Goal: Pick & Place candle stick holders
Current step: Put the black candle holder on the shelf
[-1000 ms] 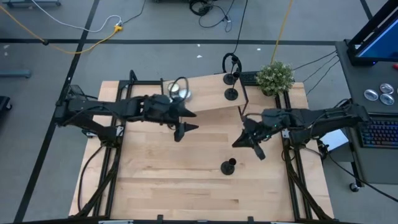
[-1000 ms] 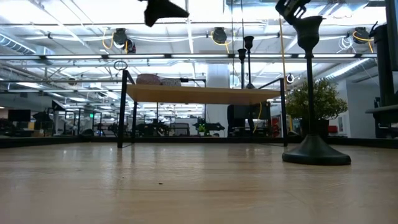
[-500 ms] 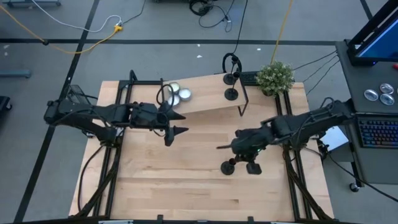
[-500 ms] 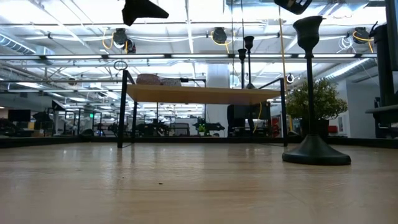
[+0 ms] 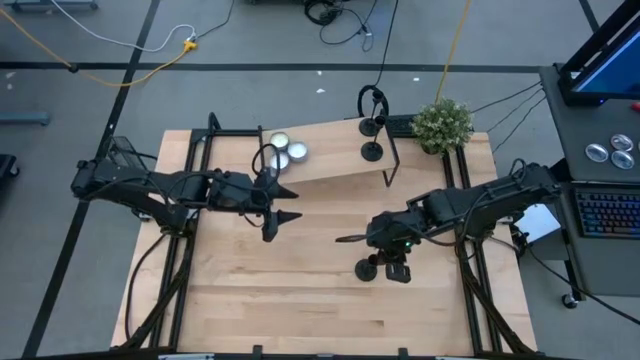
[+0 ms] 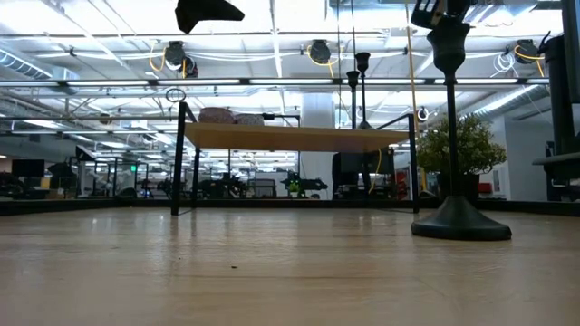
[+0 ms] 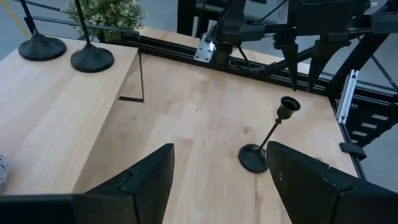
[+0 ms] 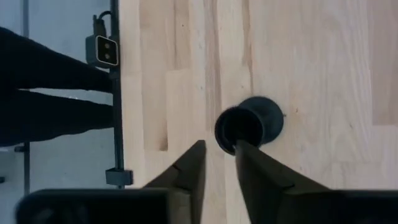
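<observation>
One black candle stick holder (image 5: 368,268) stands upright on its round base (image 6: 460,223) on the table, right of centre. My right gripper (image 7: 305,74) hangs just above its cup (image 7: 287,106), fingers pointing steeply down and slightly apart; the right wrist view looks down on the cup (image 8: 239,127) just ahead of the fingertips. It touches nothing. Two more holders (image 5: 372,125) (image 5: 372,152) stand on a raised shelf at the far side. My left gripper (image 7: 221,165) hovers open over the table's left half (image 5: 280,215), with nothing between its fingers.
The raised wooden shelf (image 5: 330,150) spans the far middle, on thin black legs (image 7: 140,78). Round metal tins (image 5: 285,150) sit on its left end. A potted plant (image 5: 442,122) stands at the far right corner. Bare table lies near the front edge (image 5: 300,310).
My right gripper has swung toward the table's near side, tipped steeply downward, and come over the standing holder. My left gripper has drawn back toward the table's left edge. The holder has stayed in place.
</observation>
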Robot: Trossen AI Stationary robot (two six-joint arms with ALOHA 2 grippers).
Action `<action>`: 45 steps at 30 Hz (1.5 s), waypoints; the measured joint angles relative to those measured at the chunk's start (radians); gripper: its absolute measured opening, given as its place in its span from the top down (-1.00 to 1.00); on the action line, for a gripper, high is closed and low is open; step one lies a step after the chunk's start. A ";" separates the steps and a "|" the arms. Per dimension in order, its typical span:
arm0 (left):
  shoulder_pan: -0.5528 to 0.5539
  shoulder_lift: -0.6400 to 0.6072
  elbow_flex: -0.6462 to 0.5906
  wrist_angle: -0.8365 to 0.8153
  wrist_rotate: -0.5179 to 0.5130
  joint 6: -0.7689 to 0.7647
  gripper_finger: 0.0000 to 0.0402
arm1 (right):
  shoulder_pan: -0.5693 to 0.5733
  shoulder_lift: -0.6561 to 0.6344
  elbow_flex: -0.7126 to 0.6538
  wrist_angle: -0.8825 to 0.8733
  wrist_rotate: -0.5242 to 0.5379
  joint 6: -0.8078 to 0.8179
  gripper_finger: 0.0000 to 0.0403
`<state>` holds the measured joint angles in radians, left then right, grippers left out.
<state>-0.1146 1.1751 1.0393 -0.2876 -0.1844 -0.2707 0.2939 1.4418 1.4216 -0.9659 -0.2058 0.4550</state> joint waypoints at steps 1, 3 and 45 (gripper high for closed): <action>0.000 0.000 0.000 0.000 0.000 0.001 -0.28 | 0.000 0.000 0.000 -0.007 0.001 0.010 0.55; 0.000 0.000 0.000 0.000 0.000 0.006 -0.28 | 0.000 0.000 0.000 -0.015 0.006 0.023 0.44; 0.001 0.001 0.000 0.001 0.001 0.000 -0.28 | -0.044 0.085 -0.040 -0.056 0.122 0.039 0.94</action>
<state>-0.1139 1.1759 1.0397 -0.2863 -0.1833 -0.2706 0.2504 1.5270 1.3812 -1.0220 -0.0836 0.4935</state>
